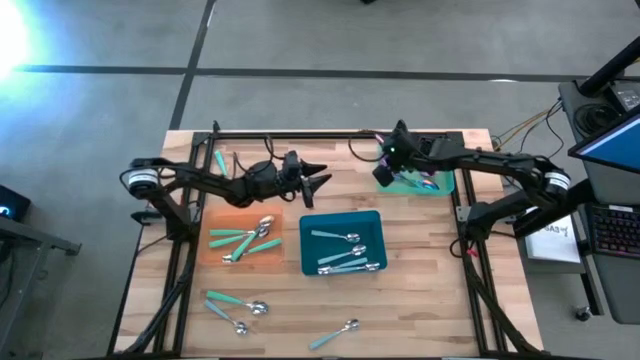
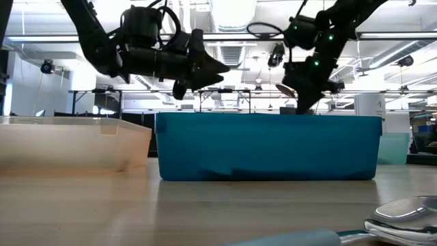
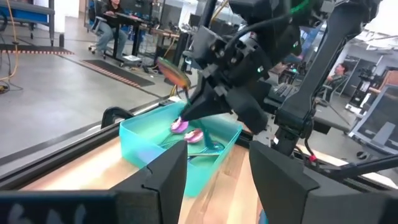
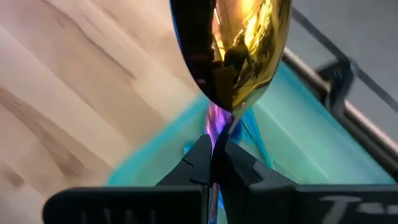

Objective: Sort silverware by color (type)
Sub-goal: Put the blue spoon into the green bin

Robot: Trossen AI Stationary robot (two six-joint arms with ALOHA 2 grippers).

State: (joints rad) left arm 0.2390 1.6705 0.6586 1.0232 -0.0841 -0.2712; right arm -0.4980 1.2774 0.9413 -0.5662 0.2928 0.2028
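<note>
The iridescent spoon (image 4: 233, 53) is pinched by its handle in the closed right gripper (image 4: 214, 163) above the green tray (image 1: 425, 184) in the upper right of the high view, where purple pieces (image 3: 186, 130) already lie. It should be lowered until the bowl sits inside the walls, then let go. The left gripper (image 1: 318, 180), fingers spread and empty, hovers above the orange tray (image 1: 212, 257) and teal tray (image 1: 376, 218), with teal-handled spoons (image 1: 236, 310) loose on the wooden table (image 1: 420, 300); a workshop with a seated person (image 3: 109, 22) lies behind.
</note>
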